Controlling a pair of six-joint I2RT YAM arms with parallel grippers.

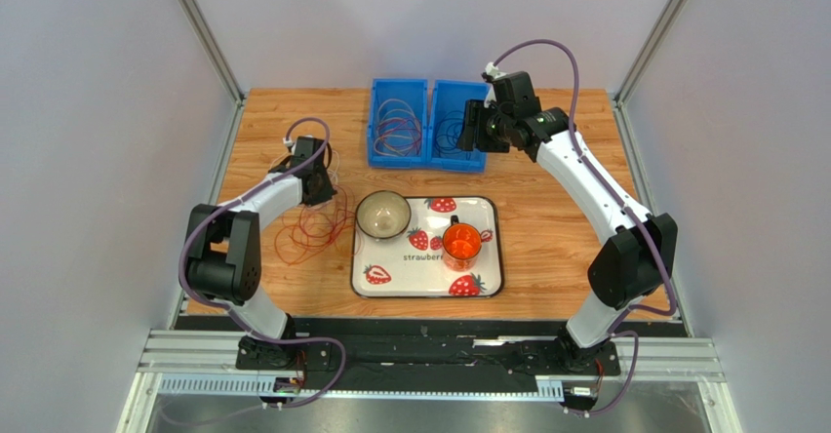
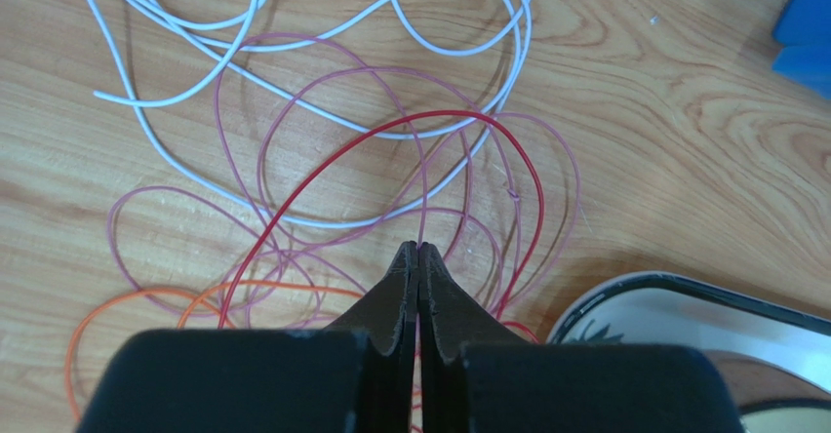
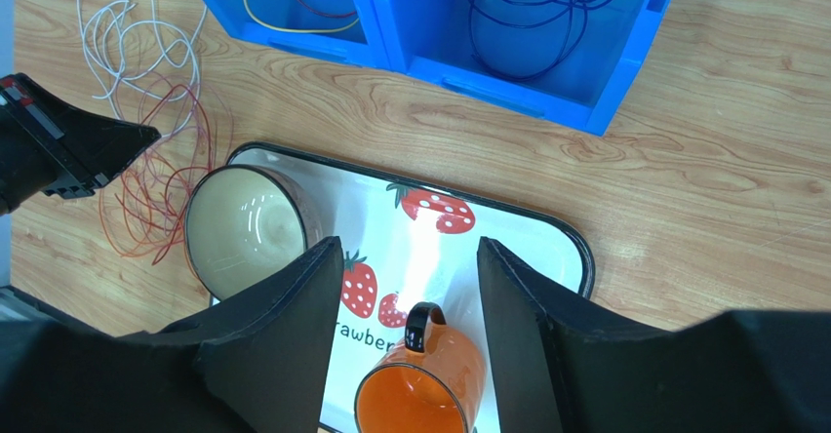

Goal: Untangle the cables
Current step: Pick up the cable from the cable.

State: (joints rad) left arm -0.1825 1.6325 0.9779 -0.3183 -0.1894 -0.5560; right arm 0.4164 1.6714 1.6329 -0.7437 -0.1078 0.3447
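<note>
Wooden table (image 1: pixel 556 218) inside grey walls. The cables (image 1: pixel 310 228), a loose heap of red, orange, pink and white loops, lie at the table's left, just beside the tray (image 1: pixel 491 257). Light, limp and springy, they will likely drag their neighbours along, so they are best taken by one strand at the heap's edge. Left gripper (image 2: pixel 417 250) pressed together, apparently on a pink strand (image 2: pixel 421 189). Right gripper (image 3: pixel 408 257) spread and empty, at the blue bins (image 1: pixel 430 126).
</note>
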